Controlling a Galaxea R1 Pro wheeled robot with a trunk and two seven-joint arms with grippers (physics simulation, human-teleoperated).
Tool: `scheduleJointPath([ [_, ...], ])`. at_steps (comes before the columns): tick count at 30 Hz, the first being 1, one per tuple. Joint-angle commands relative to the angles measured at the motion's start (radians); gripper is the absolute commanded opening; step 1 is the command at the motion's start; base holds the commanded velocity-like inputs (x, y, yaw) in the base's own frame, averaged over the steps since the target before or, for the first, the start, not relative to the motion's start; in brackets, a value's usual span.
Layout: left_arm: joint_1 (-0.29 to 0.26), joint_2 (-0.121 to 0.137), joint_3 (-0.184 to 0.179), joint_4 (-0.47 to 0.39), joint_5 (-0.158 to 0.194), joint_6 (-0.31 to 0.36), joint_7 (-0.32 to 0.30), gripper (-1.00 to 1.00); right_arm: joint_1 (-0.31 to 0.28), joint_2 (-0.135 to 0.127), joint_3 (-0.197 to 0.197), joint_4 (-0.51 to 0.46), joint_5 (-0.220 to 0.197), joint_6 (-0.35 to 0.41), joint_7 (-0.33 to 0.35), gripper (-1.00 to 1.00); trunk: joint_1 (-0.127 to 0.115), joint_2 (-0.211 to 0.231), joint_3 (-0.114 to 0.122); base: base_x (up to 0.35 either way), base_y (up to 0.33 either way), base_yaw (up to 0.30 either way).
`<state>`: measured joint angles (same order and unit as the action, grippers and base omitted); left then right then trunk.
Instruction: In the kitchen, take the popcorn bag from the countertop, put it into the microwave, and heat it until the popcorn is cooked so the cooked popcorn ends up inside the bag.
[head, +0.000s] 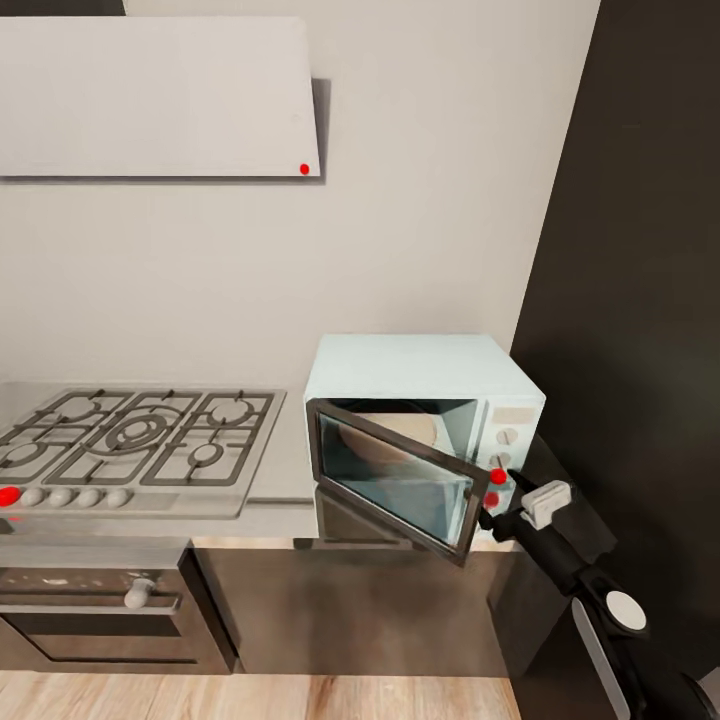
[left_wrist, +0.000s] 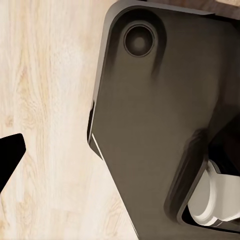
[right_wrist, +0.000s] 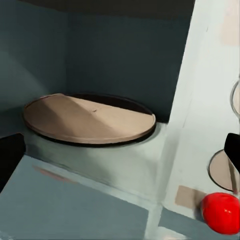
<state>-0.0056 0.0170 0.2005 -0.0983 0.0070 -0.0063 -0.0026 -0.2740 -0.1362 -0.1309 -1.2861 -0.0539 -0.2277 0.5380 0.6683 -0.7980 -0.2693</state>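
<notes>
Right gripper: my black right gripper (head: 507, 497) with its white block sits at the lower right of the head view, just in front of the control panel; I cannot tell whether its fingers are spread or pressed together.
Right arm: my black arm with white joint caps (head: 600, 600) rises from the lower right corner toward that panel.
Microwave: small pale mint-blue box (head: 425, 370) on the grey reflective surface (head: 285, 500), against the white wall and beside a tall dark cabinet (head: 640, 300).
Door: dark-framed glass door (head: 395, 480) swung partly open, hinged at its left.
Controls: two pale knobs (head: 507, 436) and a red dot (head: 497, 476) on the panel; the red dot (right_wrist: 221, 212) looms close in my right wrist view.
Inside: round tan turntable plate (right_wrist: 90, 119) lying flat on the microwave floor, its top bare.
Hob: steel gas hob with black grates (head: 140, 440) to the left, flat white hood (head: 150, 95) above.
Left wrist view: light wood floor (left_wrist: 45, 125) and a dark moulded part of my own body (left_wrist: 155, 130); a black fingertip (left_wrist: 10, 155) shows at the edge, state unclear.
</notes>
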Motion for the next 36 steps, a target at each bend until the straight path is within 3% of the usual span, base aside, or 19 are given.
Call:
scheduleJointPath([
  [1,-0.001,0.000,0.003,0.000,0.001,-0.001,0.000,1.00,-0.001,0.000,-0.001,0.001,0.028,-0.001,0.021,1.00,0.000,-0.001,-0.001,0.000,0.000,0.000],
  [4,-0.001,0.000,0.003,0.000,0.001,-0.001,0.000,1.00,-0.001,0.000,-0.001,0.001,0.107,-0.001,0.053,1.00,0.000,-0.001,-0.001,0.000,0.000,0.000],
  [6,-0.001,0.000,0.003,0.000,0.001,-0.001,0.000,1.00,-0.001,0.000,-0.001,0.001,0.135,-0.001,0.072,1.00,0.000,-0.001,-0.001,0.000,0.000,0.000],
  [18,-0.001,0.000,0.003,0.000,0.001,0.000,0.000,1.00,-0.001,0.000,-0.006,0.001,0.148,0.011,0.125,1.00,0.000,-0.001,-0.001,0.000,0.000,0.001],
  [21,-0.001,0.000,0.003,0.000,0.001,-0.001,0.000,1.00,-0.001,0.000,-0.068,0.000,0.145,0.011,0.133,1.00,0.000,-0.001,-0.001,0.000,0.000,0.144],
  [24,-0.001,0.000,0.003,0.000,0.001,-0.001,0.000,1.00,-0.001,0.000,-0.116,-0.001,0.115,0.011,0.154,1.00,0.000,-0.001,-0.001,0.000,0.000,0.211],
  [26,-0.001,0.000,0.003,0.000,0.001,0.000,0.000,1.00,-0.001,0.000,-0.153,-0.001,0.047,0.011,0.164,1.00,0.000,-0.001,-0.001,-0.050,0.000,0.228],
  [29,-0.001,0.000,0.003,0.000,0.001,0.000,0.000,1.00,-0.001,0.000,-0.177,-0.001,-0.030,0.010,0.174,1.00,0.000,-0.001,-0.001,-0.160,0.000,0.232],
  [36,-0.001,0.000,0.002,0.000,0.001,-0.001,0.001,1.00,-0.001,0.000,-0.182,-0.001,-0.047,0.012,0.177,1.00,0.000,-0.001,-0.001,-0.053,0.000,0.235],
])
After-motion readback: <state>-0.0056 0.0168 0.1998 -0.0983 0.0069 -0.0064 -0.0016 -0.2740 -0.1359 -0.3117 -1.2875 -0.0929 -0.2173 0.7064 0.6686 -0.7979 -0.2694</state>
